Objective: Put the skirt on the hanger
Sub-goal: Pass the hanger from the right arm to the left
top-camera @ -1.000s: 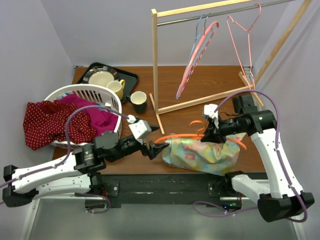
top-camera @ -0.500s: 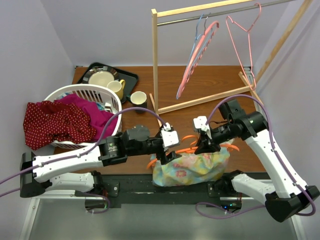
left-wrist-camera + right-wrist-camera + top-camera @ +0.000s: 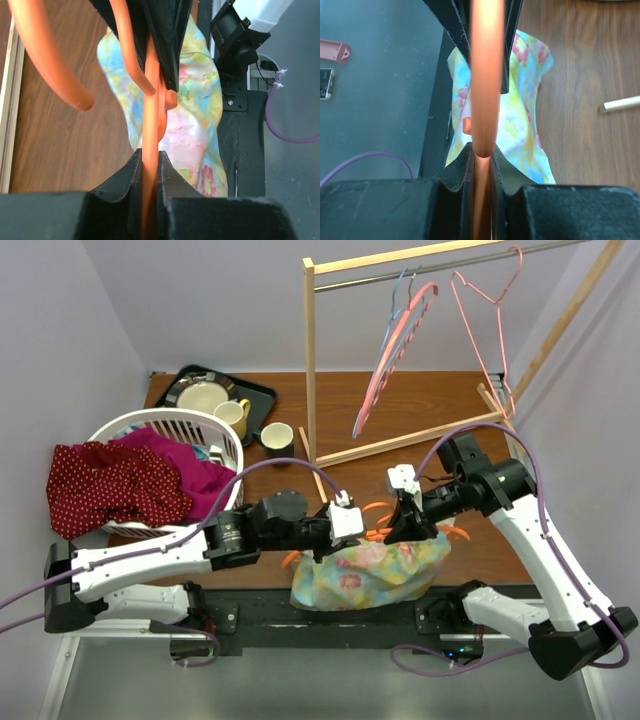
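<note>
The floral skirt point(image 3: 365, 572) hangs from an orange hanger point(image 3: 374, 534) over the table's front edge. My left gripper point(image 3: 345, 538) is shut on the hanger's bar from the left, and my right gripper point(image 3: 402, 525) is shut on it from the right, a short way apart. In the left wrist view the orange hanger point(image 3: 149, 100) runs straight out of my shut left gripper point(image 3: 149, 159), with the skirt point(image 3: 200, 125) below it. The right wrist view shows my right gripper point(image 3: 482, 156) clamped on the hanger point(image 3: 486, 75) above the skirt point(image 3: 527, 120).
A wooden clothes rack point(image 3: 310, 360) with pink wire hangers point(image 3: 395, 350) stands at the back. A white laundry basket point(image 3: 222, 426) with red and magenta clothes sits at left. Behind it are a black tray point(image 3: 256, 392), a yellow mug point(image 3: 235, 415) and a dark mug point(image 3: 277, 442).
My left arm swung in from the left and its gripper shut on the hanger. Hanger and skirt shifted left and toward the front edge with the right gripper.
</note>
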Motion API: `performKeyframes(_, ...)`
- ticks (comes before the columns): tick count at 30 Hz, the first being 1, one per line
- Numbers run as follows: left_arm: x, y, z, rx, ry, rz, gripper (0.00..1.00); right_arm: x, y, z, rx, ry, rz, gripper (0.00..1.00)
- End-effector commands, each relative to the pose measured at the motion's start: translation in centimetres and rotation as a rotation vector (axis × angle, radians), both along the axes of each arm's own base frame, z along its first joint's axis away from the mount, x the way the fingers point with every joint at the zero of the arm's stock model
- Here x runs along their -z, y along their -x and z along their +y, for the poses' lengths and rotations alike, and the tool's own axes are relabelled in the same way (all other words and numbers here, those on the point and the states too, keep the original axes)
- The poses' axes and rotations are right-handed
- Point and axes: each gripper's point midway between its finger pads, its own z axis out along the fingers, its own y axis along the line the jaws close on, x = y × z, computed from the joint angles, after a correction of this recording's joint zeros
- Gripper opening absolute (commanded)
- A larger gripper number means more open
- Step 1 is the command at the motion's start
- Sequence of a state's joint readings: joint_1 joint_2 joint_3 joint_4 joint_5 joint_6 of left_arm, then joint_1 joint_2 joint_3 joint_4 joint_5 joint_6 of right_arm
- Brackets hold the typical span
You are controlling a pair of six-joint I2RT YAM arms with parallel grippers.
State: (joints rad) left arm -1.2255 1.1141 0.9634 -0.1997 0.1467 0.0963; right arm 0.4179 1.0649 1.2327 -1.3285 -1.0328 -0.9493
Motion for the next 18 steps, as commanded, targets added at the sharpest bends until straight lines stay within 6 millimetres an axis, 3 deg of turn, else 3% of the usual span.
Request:
performKeyframes(1,-1.0,-0.1,0.1,-0.002,-0.018,-0.013,0.0,-2.2,0.6,0.9,-0.039,-0.099,-0.029,0.0)
performKeyframes(2,-1.1,-0.2,0.5,-0.012,-0.018,-0.017,0.0,-2.1,0.6,0.8,-0.038,-0.098,-0.03,0.0)
performKeyframes(3,-2.2,-0.5,1.3,-0.039,0.014,-0.041,0.0,-2.1,0.8,0.8,-0.038,-0.098,-0.032,0.06)
performKeyframes(5,-2.1,-0.7,2.5,-0.067,0.03,-0.063,0.0,-2.0,0.9,0.6,-0.026,-0.09,-0.022,0.3)
performKeyframes(6,-2.5,-0.6,3.6,-0.083,0.052,-0.077,0.0,-2.0,1.0,0.5,-0.021,-0.086,-0.024,0.54)
performKeyframes(9,-3.3,-0.4,5.6,-0.09,0.064,-0.119,0.0,-3.1,0.4,0.2,0.03,-0.054,-0.045,0.83)
performKeyframes(13,-2.8,-0.6,7.8,-0.116,-0.002,-0.139,0.0,-7.1,-1.1,-0.2,0.096,-0.054,-0.161,0.91)
performKeyframes(15,-3.6,-0.7,8.6,-0.134,-0.003,-0.157,0.0,-7.6,-2.0,-0.5,0.13,-0.027,-0.201,0.91)
performKeyframes(18,-4.9,-0.5,10.0,-0.144,0.013,-0.181,0.0,-6.4,-4.7,-2.0,0.21,0.073,-0.283,0.91)
